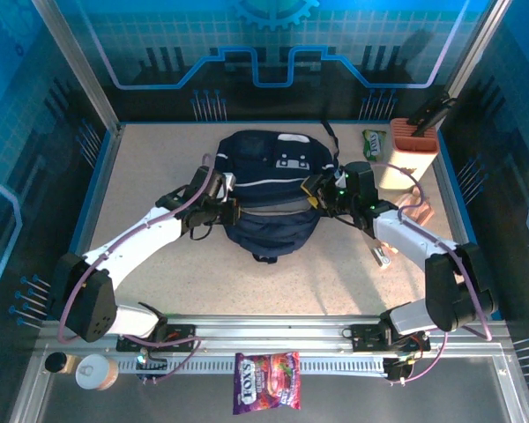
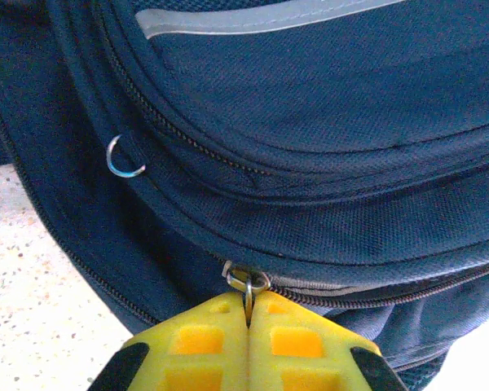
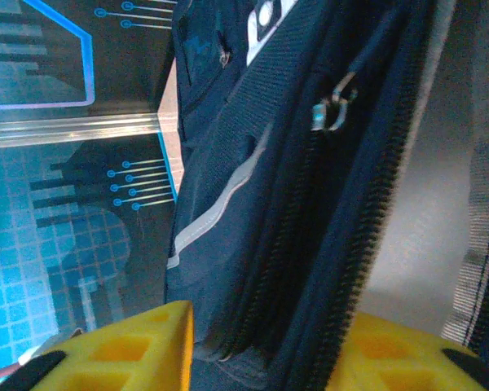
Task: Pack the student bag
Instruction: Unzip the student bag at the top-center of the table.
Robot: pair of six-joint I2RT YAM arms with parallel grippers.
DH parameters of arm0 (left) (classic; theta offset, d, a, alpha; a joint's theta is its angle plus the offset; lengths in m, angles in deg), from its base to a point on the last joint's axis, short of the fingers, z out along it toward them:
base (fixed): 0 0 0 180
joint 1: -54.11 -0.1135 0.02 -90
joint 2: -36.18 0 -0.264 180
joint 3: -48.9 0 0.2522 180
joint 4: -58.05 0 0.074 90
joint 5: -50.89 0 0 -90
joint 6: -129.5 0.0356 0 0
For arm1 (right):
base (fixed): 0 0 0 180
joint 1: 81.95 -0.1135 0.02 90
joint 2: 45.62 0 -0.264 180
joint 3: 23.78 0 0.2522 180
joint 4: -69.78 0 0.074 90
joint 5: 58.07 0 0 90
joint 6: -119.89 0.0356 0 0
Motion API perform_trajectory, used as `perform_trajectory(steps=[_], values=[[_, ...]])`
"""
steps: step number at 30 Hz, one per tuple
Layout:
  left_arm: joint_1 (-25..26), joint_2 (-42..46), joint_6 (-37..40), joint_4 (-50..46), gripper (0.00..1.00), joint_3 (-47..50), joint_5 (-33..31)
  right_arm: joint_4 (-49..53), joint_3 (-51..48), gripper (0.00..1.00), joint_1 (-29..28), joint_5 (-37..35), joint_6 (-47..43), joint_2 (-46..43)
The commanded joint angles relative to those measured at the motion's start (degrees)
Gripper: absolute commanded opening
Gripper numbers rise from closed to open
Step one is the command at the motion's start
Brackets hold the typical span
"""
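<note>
While looking down from the top external view, finding the student bag lying flat at the middle of the worktop, with an arm at either side. Noting the left end effector at the bag's left flank and the right end effector at its right flank. Spotting loose goods lying outside the bag: a green packet and a terracotta box at the far right, a small object beside the right arm, and a sweets pouch on the front rail.

Switching to the left wrist view: seeing the left end effector pinching together on the metal zipper pull at the bag's lower seam. Not being able to tell how far that zip is parted.

Moving to the right wrist view: seeing the right end effector with its yellow fingers standing apart, straddling the bag's zippered edge rather than plainly pinching it.

Judging the task as being early: working at the zip at most, with nothing visibly going inside, and with loading the outside goods and closing up both waiting.
</note>
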Motion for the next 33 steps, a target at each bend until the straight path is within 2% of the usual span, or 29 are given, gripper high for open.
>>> perform_trajectory(steps=[1,3,11,15,19,21,25,28,33], values=[[1.0,1.7,2.2,2.5,0.0,-1.0,2.9,-1.9,-1.0,0.49,-3.0,-5.9,2.9,-2.4],[2.2,1.4,2.2,2.6,0.0,-1.7,3.0,-1.3,-1.2,0.52,-5.6,-8.8,5.0,-2.7],[7.0,-0.6,1.8,3.8,0.0,-2.9,3.1,4.6,0.7,0.55,-16.2,-22.9,14.7,-1.5],[7.4,-0.9,2.0,3.7,0.0,-2.7,2.8,6.2,1.8,0.56,-18.1,-27.2,16.5,-0.9],[7.4,-0.7,3.0,2.9,0.0,-2.6,2.1,6.6,2.9,0.54,-18.0,-27.9,15.4,0.5],[7.4,-0.6,3.8,1.9,0.0,-2.7,1.4,6.5,5.0,0.48,-17.9,-27.7,14.7,1.2],[6.9,-0.1,5.5,-1.8,0.0,-3.4,-0.9,5.5,5.6,0.3,-16.4,-26.2,11.7,1.7],[5.2,0.3,5.5,-5.9,0.0,-4.7,0.6,5.6,5.6,0.17,-14.8,-24.6,9.4,0.9],[1.0,0.3,6.5,-11.6,0.0,-5.8,1.7,5.8,5.3,0.1,-11.7,-21.1,5.1,-1.5]])
